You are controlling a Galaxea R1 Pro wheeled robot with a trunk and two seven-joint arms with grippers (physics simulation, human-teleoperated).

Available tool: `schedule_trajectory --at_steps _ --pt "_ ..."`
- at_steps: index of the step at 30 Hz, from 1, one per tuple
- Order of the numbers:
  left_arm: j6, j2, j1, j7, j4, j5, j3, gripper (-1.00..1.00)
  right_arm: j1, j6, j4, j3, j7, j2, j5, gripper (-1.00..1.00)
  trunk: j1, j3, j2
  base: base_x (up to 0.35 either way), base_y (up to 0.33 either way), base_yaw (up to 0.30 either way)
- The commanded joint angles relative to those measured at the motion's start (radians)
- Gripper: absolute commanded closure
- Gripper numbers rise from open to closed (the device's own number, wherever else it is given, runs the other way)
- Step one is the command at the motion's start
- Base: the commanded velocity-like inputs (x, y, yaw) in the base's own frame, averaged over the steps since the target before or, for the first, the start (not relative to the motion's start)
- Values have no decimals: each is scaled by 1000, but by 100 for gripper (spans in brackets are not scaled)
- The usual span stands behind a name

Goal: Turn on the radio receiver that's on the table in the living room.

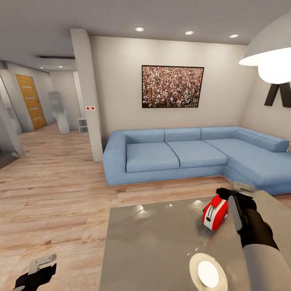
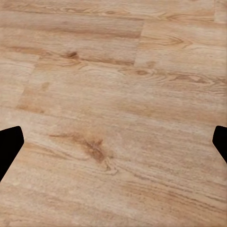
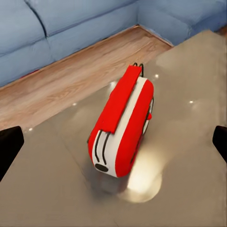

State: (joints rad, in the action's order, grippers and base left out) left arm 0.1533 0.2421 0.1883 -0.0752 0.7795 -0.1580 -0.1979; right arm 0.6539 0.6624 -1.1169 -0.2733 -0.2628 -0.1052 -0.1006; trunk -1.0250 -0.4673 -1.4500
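Note:
The red radio receiver (image 1: 215,213) stands on edge near the far right part of the glossy grey table (image 1: 153,242), seen side-on with white-black trim. In the right wrist view the radio (image 3: 122,127) lies straight ahead, its dial side turned away. My right gripper (image 1: 236,201) hovers just right of and above it, open, its black fingertips (image 3: 9,147) spread wide and touching nothing. My left gripper (image 1: 38,267) hangs low at the table's left over the wood floor (image 2: 113,113), open and empty.
A light-blue corner sofa (image 1: 182,155) runs behind the table, with a framed crowd picture (image 1: 172,86) above it. A white pendant lamp (image 1: 270,52) hangs at upper right and mirrors on the tabletop (image 1: 208,273). A pillar (image 1: 87,93) and hallway door (image 1: 30,101) stand at left.

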Motion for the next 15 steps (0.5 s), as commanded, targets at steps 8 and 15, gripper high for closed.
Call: schedule_trajectory --at_steps 8,15 --pt "-1 -10 0 0 0 1 0 -100 18 -31 -1 -126 -142 -2 -160 -100 0 0 0 0 0 0" --pt "-1 -12 0 0 0 2 0 -100 18 -30 0 -71 -148 -1 -177 -100 0 0 0 0 0 0"
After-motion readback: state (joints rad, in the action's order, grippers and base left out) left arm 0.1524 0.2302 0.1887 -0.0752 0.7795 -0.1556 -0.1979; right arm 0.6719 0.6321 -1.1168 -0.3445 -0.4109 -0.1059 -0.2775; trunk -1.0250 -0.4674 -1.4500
